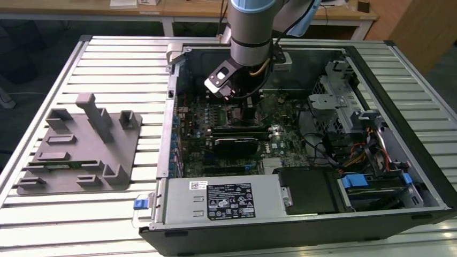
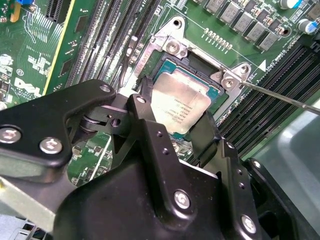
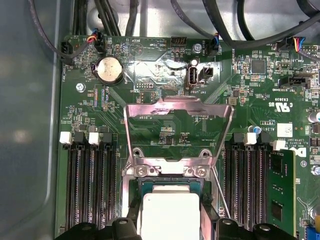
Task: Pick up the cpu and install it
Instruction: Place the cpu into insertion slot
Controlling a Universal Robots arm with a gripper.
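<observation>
- Claw [image 2: 176, 111] is closed on the cpu [image 2: 181, 102], pinching it by two opposite edges.
- We see the cpu directly over the open socket [image 2: 172, 47] on the motherboard [image 3: 250, 100], inside the computer case [image 1: 286, 235] on the worktop [image 1: 107, 64].
- Both wrist views agree: the chip [image 3: 170, 212] lies between the dark fingers.
- Load plate [image 3: 175, 106] stands flipped up and the retention lever [image 2: 280, 95] is swung free.
- We judge the pick-up done and the placing far along, though we cannot tell whether the chip is fully seated. It is not yet released, and the plate and lever are not yet closed.
</observation>
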